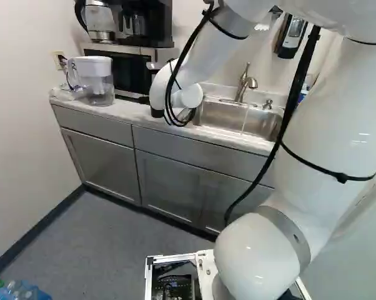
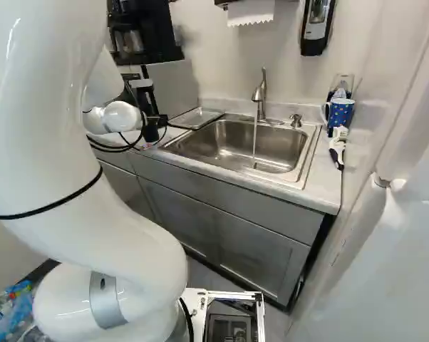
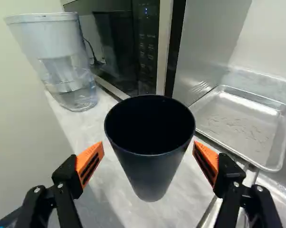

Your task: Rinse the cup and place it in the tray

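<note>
Cup [image 3: 151,166] is standing upright on the counter [image 3: 100,175], between the spread fingers [image 3: 90,164] of the released gripper [image 2: 154,120], while the tray [image 3: 243,124] is lying beside the sink [image 2: 218,151] and water [image 2: 254,142] is running from the faucet [image 2: 260,94].

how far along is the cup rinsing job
Done: the tap is running. In hand: nothing gripped; the dark cup is between the open fingers of the gripper. Left: gripping it, rinsing it if that isn't done (I can't tell), and placing it in the tray.
</note>
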Tool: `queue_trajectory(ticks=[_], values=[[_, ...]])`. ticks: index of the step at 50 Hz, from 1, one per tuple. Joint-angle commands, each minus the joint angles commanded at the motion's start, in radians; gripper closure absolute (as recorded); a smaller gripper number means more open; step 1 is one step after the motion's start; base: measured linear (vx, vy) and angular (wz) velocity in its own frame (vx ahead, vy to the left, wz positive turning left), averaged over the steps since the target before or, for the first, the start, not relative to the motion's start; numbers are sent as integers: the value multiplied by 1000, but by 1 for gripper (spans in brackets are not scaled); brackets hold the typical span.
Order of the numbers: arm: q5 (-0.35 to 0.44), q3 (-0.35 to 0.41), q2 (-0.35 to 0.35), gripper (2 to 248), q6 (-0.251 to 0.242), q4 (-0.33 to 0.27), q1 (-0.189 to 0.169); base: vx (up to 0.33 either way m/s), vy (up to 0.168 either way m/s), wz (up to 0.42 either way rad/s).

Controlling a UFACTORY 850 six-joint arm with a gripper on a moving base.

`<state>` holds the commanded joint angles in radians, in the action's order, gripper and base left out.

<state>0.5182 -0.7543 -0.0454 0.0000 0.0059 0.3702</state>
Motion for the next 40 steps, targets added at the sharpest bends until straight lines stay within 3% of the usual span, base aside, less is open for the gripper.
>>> queue_trajectory(ticks=[17,18,22,23,28,29,40], values=[[0,0,0,5,0,0,0,0,0,0],[0,0,0,40,0,0,0,0,0,0],[0,0,0,40,0,0,0,0,0,0],[0,0,0,78,0,0,0,0,0,0],[0,0,0,78,0,0,0,0,0,0],[0,0,0,115,0,0,0,0,0,0],[0,0,2,124,0,0,0,0,0,0]])
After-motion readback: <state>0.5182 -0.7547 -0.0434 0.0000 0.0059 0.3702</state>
